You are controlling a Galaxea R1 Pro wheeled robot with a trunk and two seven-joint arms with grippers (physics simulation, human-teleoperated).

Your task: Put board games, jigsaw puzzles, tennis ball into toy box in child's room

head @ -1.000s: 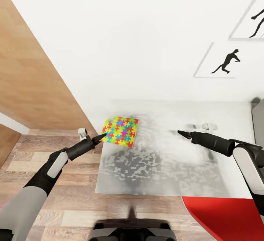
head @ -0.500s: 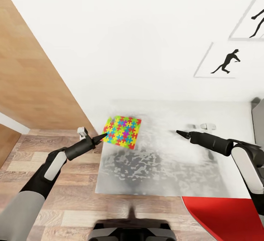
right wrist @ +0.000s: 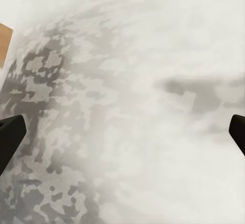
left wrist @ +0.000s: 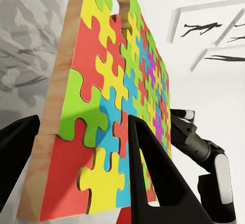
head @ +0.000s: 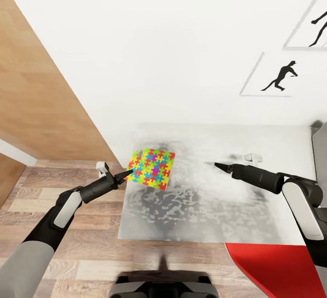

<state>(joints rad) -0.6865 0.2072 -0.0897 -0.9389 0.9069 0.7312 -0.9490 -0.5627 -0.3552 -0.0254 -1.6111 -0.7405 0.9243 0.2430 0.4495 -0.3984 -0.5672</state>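
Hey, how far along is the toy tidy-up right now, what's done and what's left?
Nothing visible shows any toy stored yet. In hand: the left gripper is shut on one jigsaw puzzle, held tilted above the table; the left wrist view shows its fingers clamping the board's edge. The right gripper is open, holding nothing. Left: getting this puzzle into the toy box, then the other toys.
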